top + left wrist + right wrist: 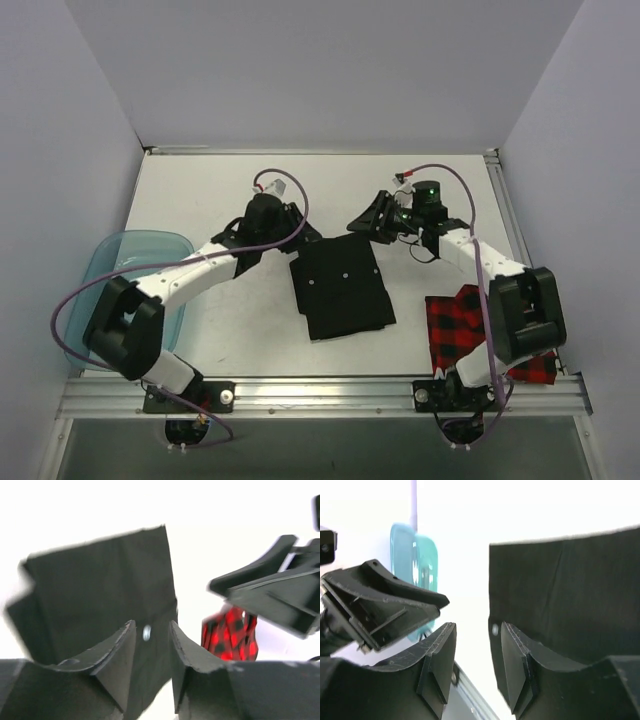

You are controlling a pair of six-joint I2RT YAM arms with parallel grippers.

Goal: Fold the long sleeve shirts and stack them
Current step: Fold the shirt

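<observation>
Shirt [342,290], black cloth, folded rectangular, small pale buttons; check shirt [462,318], red-black, lay apart. Left hand [151,628] and right hand [477,628] were open.

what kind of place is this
Probably a robot lab test cell, not a home: a white table boxed in by plain walls, left arm and right arm bolted to a metal rail.

Folded black shirt [340,288] lies flat centrally, red-checked shirt [455,325] to its right
</observation>
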